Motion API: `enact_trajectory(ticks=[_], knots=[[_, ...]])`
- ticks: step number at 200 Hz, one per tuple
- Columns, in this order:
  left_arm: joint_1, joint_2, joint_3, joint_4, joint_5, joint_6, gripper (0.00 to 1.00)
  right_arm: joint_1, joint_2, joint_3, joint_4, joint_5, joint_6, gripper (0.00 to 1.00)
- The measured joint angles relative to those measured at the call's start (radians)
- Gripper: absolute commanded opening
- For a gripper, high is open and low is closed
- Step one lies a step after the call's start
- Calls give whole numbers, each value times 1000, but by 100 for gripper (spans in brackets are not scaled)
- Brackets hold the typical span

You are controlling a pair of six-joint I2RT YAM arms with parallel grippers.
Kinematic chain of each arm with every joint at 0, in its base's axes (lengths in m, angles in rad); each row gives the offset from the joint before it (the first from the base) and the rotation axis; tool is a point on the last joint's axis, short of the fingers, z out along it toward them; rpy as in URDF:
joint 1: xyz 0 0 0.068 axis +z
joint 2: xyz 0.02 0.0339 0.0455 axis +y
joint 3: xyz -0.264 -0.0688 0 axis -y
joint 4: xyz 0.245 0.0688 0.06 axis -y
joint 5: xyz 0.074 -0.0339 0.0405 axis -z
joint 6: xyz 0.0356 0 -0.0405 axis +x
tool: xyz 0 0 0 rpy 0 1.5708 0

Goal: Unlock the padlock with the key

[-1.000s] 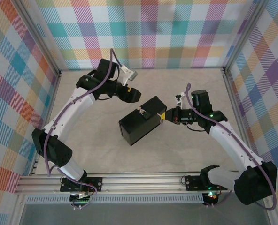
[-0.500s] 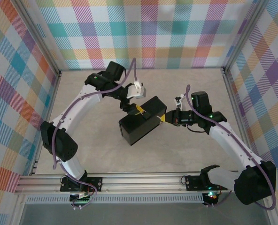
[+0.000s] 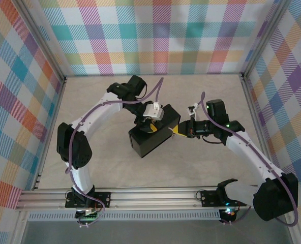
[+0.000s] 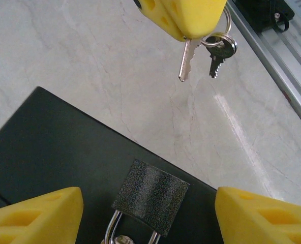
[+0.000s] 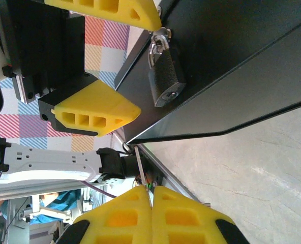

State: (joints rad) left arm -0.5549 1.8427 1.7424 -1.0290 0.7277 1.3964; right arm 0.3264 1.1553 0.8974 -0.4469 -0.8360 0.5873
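The left gripper (image 4: 149, 206) stands wide, one finger either side of the padlock (image 5: 166, 79) on the black box (image 4: 49, 142); the lock's shackle is cut off by the left wrist view's edge. The right gripper (image 5: 151, 195) pinches the key (image 4: 185, 60), whose head is hidden between the fingers and whose blade is clear of the lock.

Pastel plaid walls (image 3: 155, 35), pale marbled tabletop (image 3: 191, 168), aluminium frame rail (image 3: 155, 195) along near edge, even light

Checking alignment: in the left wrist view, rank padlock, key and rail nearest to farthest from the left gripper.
1. Padlock, between the left gripper's fingers.
2. Key, ahead, past the box edge.
3. Rail, beyond the key, upper right.
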Motion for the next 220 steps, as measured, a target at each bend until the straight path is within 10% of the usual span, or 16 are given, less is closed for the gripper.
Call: enact_trajectory(ticks=[220], knots=[[-7,35,-26,43,39,-50,37,-6,100,-74,230,-77,110,6]])
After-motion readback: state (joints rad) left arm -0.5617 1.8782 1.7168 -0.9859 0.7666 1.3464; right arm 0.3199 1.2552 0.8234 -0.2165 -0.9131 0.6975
